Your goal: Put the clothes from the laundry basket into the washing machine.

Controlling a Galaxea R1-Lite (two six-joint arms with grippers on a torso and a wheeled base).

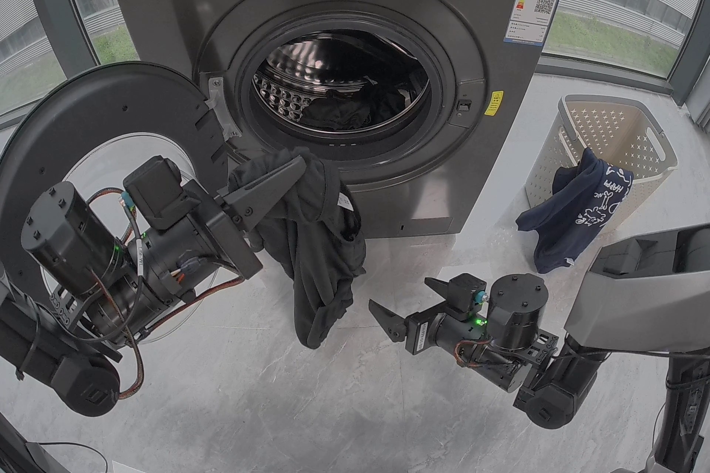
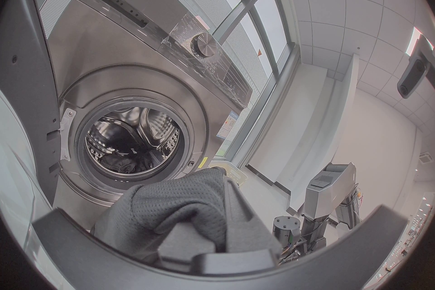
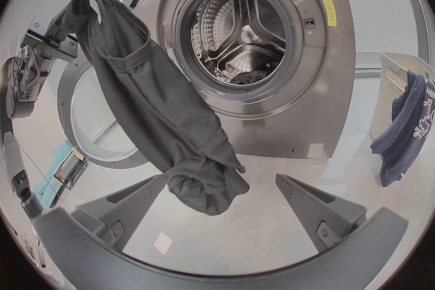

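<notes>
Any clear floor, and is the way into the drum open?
Bare floor nearest the robot, between the dark garment hanging from the left gripper and the right gripper. Drum mouth open, clothes low inside. Crowded: open door left, laundry basket right.

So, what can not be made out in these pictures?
Head view: bottom of the laundry basket, hidden by its wall and the navy shirt.
Every view: number of clothes in the drum, too dark.
Left wrist view: fingers of the left gripper, covered by the dark garment.

The laundry basket (image 1: 592, 127), garment (image 1: 580, 208) over its rim, stands right of the washing machine (image 1: 185, 24).
</notes>
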